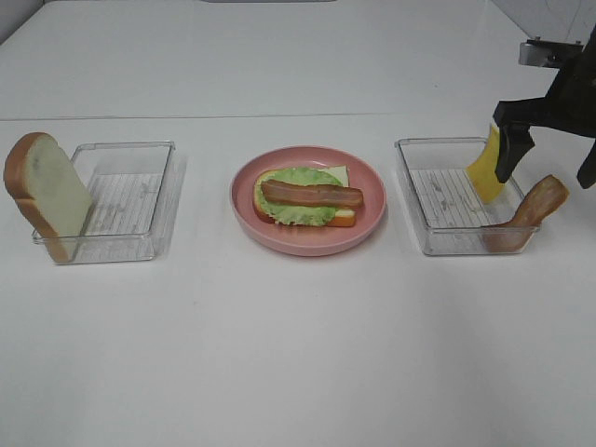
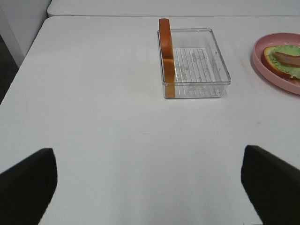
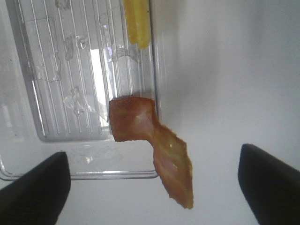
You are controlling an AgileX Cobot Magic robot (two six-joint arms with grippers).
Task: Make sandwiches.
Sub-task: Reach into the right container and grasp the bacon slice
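A part-built sandwich (image 1: 303,196) lies on the pink plate (image 1: 307,244): a bread slice, green lettuce and a meat strip on top. It also shows in the left wrist view (image 2: 283,58). Another bread slice (image 1: 47,191) leans upright on the left clear tray's (image 1: 126,146) outer wall, also in the left wrist view (image 2: 166,51). In the right clear tray (image 1: 447,200) a yellow cheese square (image 1: 486,172) leans on the right wall. A second meat strip (image 1: 531,212) drapes over that tray's right wall. My right gripper (image 1: 549,163) hangs open and empty above it. My left gripper (image 2: 150,192) is open and empty, well short of the left tray.
The white table's left edge (image 2: 28,61) and a seam along the table's back (image 1: 186,116) are in view. The plate stands between the two trays. The right wrist view shows the meat strip (image 3: 154,140) half in the tray (image 3: 65,70) and half sticking out over its right wall.
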